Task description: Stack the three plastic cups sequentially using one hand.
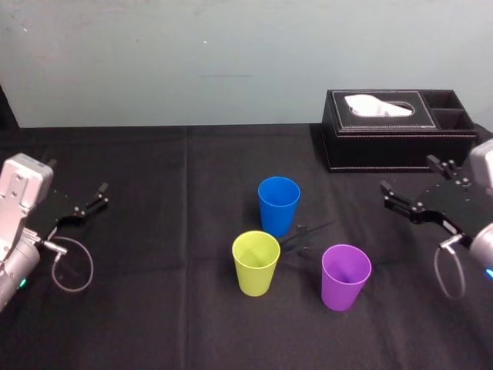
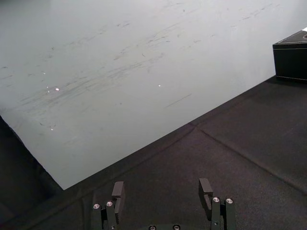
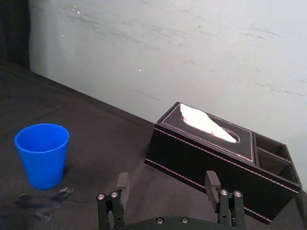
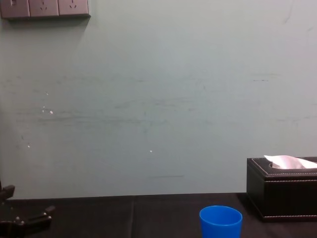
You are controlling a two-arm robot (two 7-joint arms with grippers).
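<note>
Blue cup (image 1: 278,202) upright on bench (image 1: 154,308); yellow-green cup (image 1: 256,262) near its front-left, purple cup (image 1: 346,276) front-right. Left gripper (image 2: 161,189) and right gripper (image 3: 167,179) flank it well apart, both spread, empty.

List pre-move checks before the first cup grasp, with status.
1. Cups upright, apart, none nested: ok. The blue cup, yellow-green cup and purple cup stand separately.
2. Right gripper open and empty: ok. It is to the right of the purple cup.
3. Left gripper open and empty: ok. It is far left, away from the cups.
4. Tissue box out of the way: ok. It sits behind the cups.
5. Gap between cups free: no. A small dark item lies beside the blue cup.
</note>
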